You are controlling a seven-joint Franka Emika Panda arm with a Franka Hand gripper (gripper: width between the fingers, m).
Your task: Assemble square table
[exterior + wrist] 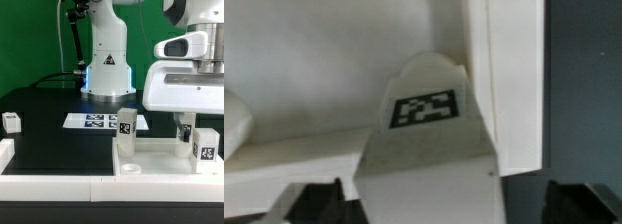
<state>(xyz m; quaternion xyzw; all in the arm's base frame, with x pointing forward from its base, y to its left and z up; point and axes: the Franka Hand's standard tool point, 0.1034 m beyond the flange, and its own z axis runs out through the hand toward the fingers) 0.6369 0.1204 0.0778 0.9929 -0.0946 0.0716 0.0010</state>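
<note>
A green backdrop hangs behind the rig, and in front of it we see a black worktop (50, 120) edged by a low white wall (45, 180) along the near side. The arm's base (107, 70) stands at the back of the worktop, with the marker board (95, 121) lying flat just in front of it.

On the exterior view's right, the square tabletop (160, 158) lies against the near wall with its rimmed hollow face up. One leg (126, 128) stands upright at its back corner, touching the slab, its tag facing us. A second tagged leg (206, 145) stands on the slab at the exterior view's right edge. A third leg (11, 122) sits alone, well apart, at the exterior view's far left on the black surface.

The gripper (186, 125) hangs low over the slab, just beside the right-hand leg, under the big white wrist housing. In the wrist view we see a tagged white leg (429, 130) filling the space between the two dark fingertips (317, 200), but we cannot tell whether the pads actually press on it or stand free of it.
</note>
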